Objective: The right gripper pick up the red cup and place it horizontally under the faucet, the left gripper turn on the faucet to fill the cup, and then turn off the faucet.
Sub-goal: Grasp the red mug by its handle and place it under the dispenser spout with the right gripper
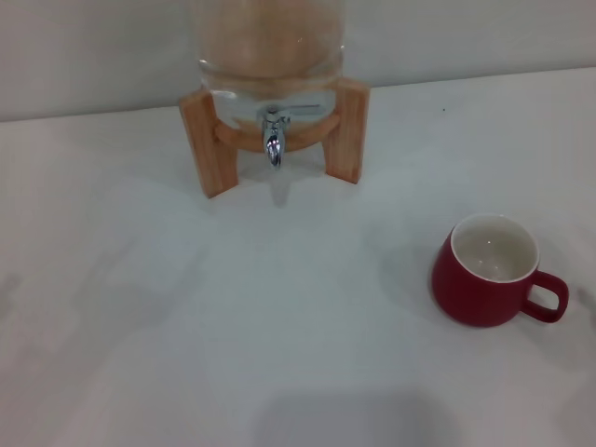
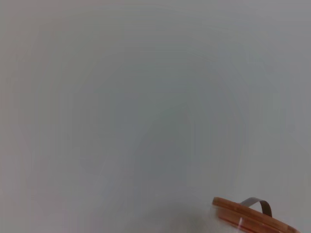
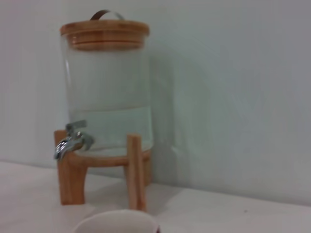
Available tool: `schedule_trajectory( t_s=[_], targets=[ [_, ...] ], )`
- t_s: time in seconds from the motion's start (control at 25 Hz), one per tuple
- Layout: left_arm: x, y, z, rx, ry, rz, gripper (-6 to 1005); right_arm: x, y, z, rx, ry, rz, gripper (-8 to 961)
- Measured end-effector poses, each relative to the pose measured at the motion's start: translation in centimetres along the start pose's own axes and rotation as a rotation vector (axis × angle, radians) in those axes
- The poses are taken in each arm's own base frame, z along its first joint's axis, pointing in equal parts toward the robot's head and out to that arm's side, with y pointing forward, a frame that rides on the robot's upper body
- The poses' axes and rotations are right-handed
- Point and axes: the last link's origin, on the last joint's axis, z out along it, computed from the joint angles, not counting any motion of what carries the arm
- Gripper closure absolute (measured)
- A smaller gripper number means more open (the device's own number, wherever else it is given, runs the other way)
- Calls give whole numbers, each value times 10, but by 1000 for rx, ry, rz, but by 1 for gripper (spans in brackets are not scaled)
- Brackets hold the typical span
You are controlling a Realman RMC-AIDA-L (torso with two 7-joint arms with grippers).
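A pale, plain worktop fills the head view, backed by a light wall. Taking that view as a clock face, a clear glass dispenser jar stands near 12 o'clock, resting in a wooden stand whose legs sit flat on the worktop. The faucet, a small shiny chrome spigot, sticks out from the base of the jar between the two front legs and points down toward the worktop; a faint shadow lies on the surface right below it, and nothing stands under it. Moving rightward, the red cup sits upright on the worktop at about 4 o'clock, well apart from the faucet and the stand. Its off-white inside faces up and looks empty, and its red loop handle points toward 3 o'clock, near the right edge of the view. Neither arm shows in the head view. The left wrist view shows mostly blank wall, with only the jar's wooden lid and its thin metal lid handle at one corner. The right wrist view looks at the jar from the side at a low level: the lid on top, liquid filling roughly the lower half of the glass, the faucet's lever and spout jutting out above one stand leg, and the cup's pale rim just showing at the near edge of that view. No jaws of the left gripper or the right gripper appear in any view, so whether they are wide or narrow cannot be told.
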Motion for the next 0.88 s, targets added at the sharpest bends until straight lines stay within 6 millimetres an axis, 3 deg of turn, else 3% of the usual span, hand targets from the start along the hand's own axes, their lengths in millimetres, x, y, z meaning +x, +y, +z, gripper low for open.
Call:
schedule_trajectory(
  t_s=[0.88],
  targets=[
    [13, -7, 24, -38, -10, 12, 125, 34, 45, 15, -29, -11, -5, 364]
  ],
)
